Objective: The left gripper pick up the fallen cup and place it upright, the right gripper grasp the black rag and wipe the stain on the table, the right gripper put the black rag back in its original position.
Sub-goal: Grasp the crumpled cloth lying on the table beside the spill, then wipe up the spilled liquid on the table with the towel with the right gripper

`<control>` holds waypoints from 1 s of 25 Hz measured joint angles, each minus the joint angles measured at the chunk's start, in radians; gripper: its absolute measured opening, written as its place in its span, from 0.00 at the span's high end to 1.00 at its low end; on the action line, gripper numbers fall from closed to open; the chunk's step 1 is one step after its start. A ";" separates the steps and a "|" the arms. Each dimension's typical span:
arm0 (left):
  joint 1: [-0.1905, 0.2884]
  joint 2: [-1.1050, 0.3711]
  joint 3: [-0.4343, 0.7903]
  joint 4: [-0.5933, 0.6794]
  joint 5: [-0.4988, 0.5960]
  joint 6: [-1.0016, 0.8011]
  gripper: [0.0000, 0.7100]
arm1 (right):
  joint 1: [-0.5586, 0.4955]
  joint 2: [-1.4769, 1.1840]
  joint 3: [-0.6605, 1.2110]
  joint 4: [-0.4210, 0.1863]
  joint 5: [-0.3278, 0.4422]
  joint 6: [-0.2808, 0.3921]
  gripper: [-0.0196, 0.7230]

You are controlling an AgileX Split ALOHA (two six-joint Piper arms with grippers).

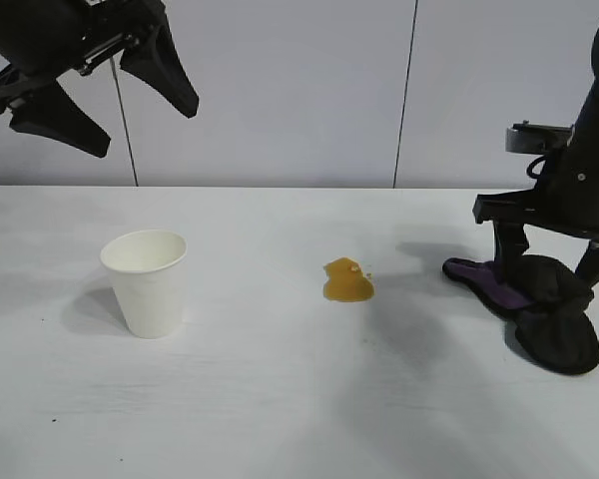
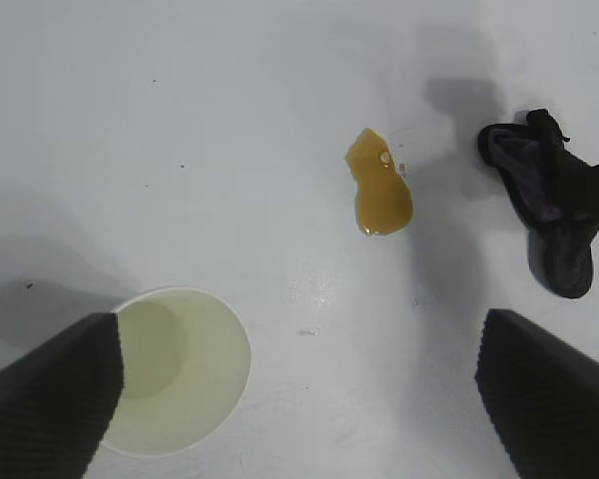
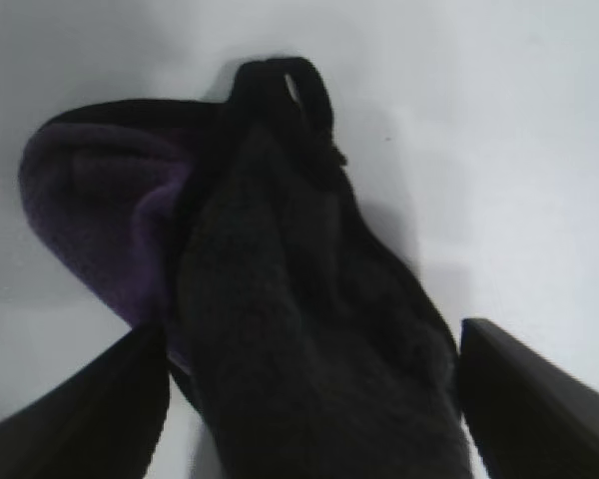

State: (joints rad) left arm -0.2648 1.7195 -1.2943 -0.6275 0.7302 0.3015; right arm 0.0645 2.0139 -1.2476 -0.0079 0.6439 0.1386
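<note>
Black rag (image 1: 541,304): soft, light, limp bundle lying well right of the stain (image 1: 347,281) on the table (image 1: 280,399); best pinched across its raised middle fold, which the right gripper (image 1: 554,271) straddles, fingers apart and not yet clamped. Cup (image 1: 147,281) upright left of the stain; left gripper (image 1: 105,95) spread wide, raised above it. Right wrist view alone shows the rag's purple lining (image 3: 100,215) and loop close up; left wrist view alone shows the cup's empty inside.

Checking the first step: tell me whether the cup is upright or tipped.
Upright: the cup stands on its base on the table, mouth up.

I see the cup (image 2: 175,371) upright beside one finger (image 2: 50,399). The stain (image 2: 377,186) lies between cup and black rag (image 2: 551,215).
</note>
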 joint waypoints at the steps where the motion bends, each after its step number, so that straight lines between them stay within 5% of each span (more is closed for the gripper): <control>1: 0.000 0.000 0.000 0.000 0.000 0.000 0.02 | 0.000 0.012 0.000 0.008 -0.008 -0.001 0.48; 4: 0.000 0.000 0.000 0.001 0.000 0.000 0.02 | 0.000 0.026 -0.003 0.023 -0.017 -0.001 0.81; 6: 0.000 0.000 0.000 0.001 0.000 0.000 0.02 | 0.000 0.026 -0.005 0.028 -0.017 -0.001 0.89; 16: 0.000 0.000 0.000 0.001 0.000 0.000 0.02 | 0.122 0.004 -0.108 0.230 -0.015 -0.065 0.92; 25: 0.000 0.000 0.000 0.006 0.000 0.000 0.02 | 0.334 0.035 -0.302 0.278 0.011 -0.056 0.92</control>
State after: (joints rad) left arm -0.2648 1.7195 -1.2943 -0.6220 0.7305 0.3015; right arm 0.3987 2.0489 -1.5500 0.2696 0.6552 0.0822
